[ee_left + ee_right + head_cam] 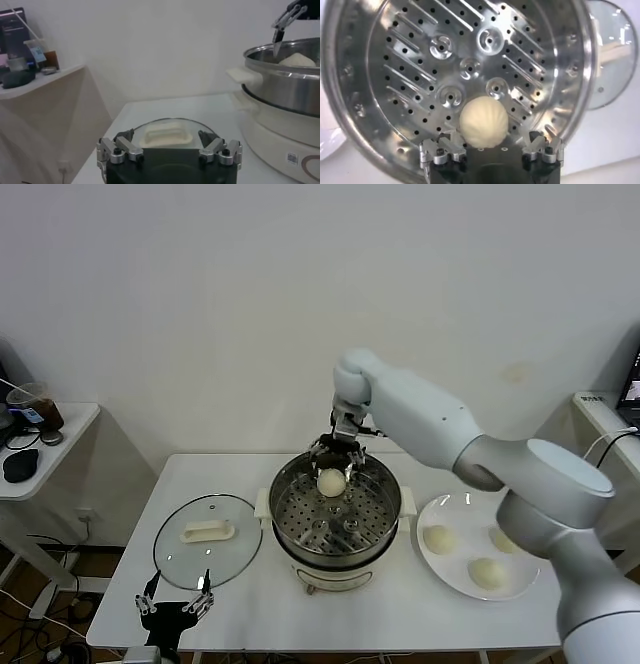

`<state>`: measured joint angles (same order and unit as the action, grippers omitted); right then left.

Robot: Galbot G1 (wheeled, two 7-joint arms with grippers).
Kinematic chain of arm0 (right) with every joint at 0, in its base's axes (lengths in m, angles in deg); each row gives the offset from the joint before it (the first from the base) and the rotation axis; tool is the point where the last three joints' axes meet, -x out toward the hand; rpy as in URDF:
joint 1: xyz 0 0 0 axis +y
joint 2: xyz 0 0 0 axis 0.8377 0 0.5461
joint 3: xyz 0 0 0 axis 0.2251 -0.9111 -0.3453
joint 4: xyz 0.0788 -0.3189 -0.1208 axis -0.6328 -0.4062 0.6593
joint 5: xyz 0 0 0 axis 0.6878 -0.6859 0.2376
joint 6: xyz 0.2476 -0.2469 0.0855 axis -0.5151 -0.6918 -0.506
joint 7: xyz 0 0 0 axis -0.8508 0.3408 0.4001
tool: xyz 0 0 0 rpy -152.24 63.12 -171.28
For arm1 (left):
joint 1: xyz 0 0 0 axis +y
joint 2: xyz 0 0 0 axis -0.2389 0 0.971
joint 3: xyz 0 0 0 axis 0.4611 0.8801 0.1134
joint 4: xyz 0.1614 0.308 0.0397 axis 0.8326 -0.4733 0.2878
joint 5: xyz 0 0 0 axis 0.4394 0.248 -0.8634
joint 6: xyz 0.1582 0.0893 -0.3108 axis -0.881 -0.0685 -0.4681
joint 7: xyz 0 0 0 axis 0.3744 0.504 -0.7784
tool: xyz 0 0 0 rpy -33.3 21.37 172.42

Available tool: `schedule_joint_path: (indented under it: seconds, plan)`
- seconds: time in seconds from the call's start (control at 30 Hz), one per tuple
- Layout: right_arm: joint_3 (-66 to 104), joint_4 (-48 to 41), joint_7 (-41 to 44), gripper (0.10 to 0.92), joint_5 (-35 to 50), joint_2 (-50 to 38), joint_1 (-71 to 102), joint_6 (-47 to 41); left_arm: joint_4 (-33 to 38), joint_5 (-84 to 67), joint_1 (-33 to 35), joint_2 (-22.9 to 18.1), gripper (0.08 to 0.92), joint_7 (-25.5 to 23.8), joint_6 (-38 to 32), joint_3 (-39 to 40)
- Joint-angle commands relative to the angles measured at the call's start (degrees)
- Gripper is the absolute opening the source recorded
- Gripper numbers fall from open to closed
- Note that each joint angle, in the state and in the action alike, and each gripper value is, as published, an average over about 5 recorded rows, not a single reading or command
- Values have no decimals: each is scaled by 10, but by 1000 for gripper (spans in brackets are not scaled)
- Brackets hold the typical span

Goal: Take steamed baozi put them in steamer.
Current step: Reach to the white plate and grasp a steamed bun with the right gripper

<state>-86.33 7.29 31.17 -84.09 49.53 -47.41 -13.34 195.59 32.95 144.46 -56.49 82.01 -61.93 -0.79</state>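
A: Buns first. Where are they sitting?

B: One bun (pixel 331 481) is lying on the holed tray inside the steamer (pixel 383 514), toward the far rim. In the right wrist view the same bun (pixel 483 123) is resting on the tray between the two finger mounts, and no finger is touching it.

A: And the other three?

B: Three buns are sitting on the white plate (pixel 452 574) just to the right of the steamer: one (pixel 438 538) on the plate's left part, one (pixel 487 572) near the front, one (pixel 503 539) partly hidden by the right arm.

A: Right gripper?

B: Right gripper (pixel 340 452) is hanging over the far rim of the steamer, directly above the bun in the tray. Its fingers are standing spread apart and holding nothing.

A: Left gripper?

B: Left gripper (pixel 176 604) is waiting well above the table's near edge, in front of the glass lid (pixel 208 541). Its fingers are standing wide apart, with nothing between them. In the left wrist view the lid's cream handle (pixel 167 134) is showing just beyond the fingers.

A: Lid position?

B: Lid is lying flat on the table (pixel 250 614), just left of the steamer, handle up.
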Motion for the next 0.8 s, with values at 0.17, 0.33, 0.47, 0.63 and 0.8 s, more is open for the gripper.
schedule_joint_path:
  seconds: [0.17,0.33,0.47,0.63,0.8]
  plan:
    - [14,111,2,823,214,-156,-61,-368,-2,-5,-4,-9,823,-1,10,-6]
    - [16,145,3,823,198,-234,-68,-521,0,-16,-6,1,823,-8,16,-12]
    - [11,210,8,823,163,-302,-47,-603,5,-28,-13,10,823,-18,24,-19]
    - [13,283,17,823,112,-396,10,-622,2,-38,-20,17,823,-23,31,-25]
    - [67,324,15,823,57,-444,118,-612,-6,-38,-24,20,823,-24,33,-28]
